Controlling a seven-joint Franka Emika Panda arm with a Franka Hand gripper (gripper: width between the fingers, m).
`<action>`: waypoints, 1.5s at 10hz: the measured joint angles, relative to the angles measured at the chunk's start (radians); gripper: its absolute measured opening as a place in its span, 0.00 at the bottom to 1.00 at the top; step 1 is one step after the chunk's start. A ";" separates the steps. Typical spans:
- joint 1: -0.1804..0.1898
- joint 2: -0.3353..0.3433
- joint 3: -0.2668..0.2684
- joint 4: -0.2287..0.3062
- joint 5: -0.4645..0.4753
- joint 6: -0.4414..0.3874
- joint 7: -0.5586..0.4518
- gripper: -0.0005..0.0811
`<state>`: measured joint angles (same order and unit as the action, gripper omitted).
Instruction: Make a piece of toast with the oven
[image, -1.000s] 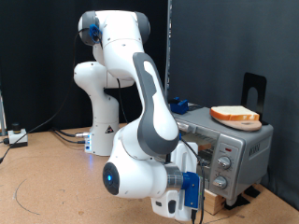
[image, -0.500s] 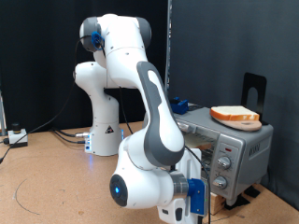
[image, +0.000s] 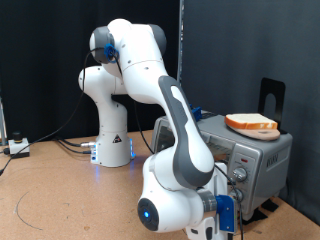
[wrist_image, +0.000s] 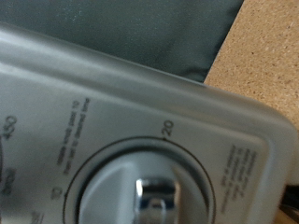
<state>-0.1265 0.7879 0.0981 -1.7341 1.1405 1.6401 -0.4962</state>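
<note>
Toast: 1 piece of toast (image: 252, 123) lies flat on top of the oven (image: 262, 155), not inside.
End effector: the end effector (image: 231, 197) is low at the oven's knob panel; open or closed, I cannot tell.
Knob: the timer knob (wrist_image: 140, 189), by the 20 mark, is partly cut off at the bottom of the wrist view.
Advice: square the fingers on the knob's ridge, turn without slipping.

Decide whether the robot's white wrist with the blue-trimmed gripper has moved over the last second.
Yes. In the exterior view, the gripper has moved rightward, closer to the knob panel of the boxy silver-grey toaster oven, which stayed put.
</note>
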 joint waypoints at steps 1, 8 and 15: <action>0.003 0.000 0.001 0.000 0.002 0.011 -0.001 1.00; 0.001 -0.008 0.011 -0.001 0.003 -0.017 0.006 0.42; -0.001 -0.025 0.011 -0.028 0.028 0.027 -0.076 0.13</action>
<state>-0.1275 0.7628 0.1095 -1.7625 1.1686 1.6671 -0.5719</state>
